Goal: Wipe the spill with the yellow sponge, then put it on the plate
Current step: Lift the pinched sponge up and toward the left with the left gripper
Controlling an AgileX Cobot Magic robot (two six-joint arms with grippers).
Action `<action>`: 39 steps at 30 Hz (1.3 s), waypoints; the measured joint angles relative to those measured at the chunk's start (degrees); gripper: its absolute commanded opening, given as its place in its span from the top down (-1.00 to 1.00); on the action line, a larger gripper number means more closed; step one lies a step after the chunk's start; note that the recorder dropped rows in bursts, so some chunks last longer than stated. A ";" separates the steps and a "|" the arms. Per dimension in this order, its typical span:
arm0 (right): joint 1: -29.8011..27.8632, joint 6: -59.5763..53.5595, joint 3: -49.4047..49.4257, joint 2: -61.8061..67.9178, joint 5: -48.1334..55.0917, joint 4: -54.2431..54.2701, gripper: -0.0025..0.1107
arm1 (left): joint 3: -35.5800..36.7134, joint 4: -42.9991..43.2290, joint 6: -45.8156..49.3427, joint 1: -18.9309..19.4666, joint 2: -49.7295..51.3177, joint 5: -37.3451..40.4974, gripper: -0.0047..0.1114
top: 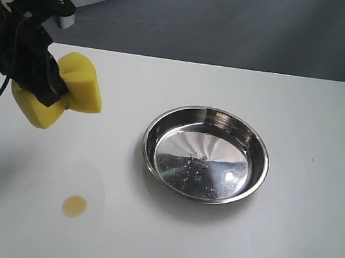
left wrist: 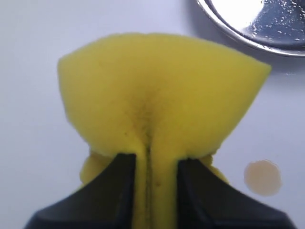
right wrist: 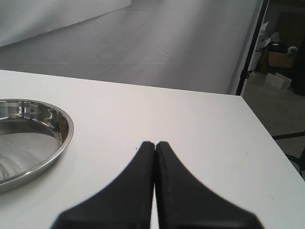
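Yellow sponge (top: 83, 83) middle hidden behind clamping left gripper (top: 53, 90)

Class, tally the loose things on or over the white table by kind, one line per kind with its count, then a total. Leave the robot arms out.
Sponge: 1
Plate: 1
Spill: 1
Total: 3
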 measured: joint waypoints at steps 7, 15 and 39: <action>0.00 0.00 0.00 0.00 0.00 0.00 0.96 | 3.90 -0.13 -0.10 0.00 -3.10 -1.78 0.92; 0.00 0.00 0.00 0.00 0.00 0.00 0.96 | 5.09 -0.92 -0.10 0.00 -3.64 -3.58 0.92; 0.00 0.00 0.00 0.00 0.00 0.00 0.96 | 5.09 -4.91 -0.10 0.00 -3.64 -3.90 0.92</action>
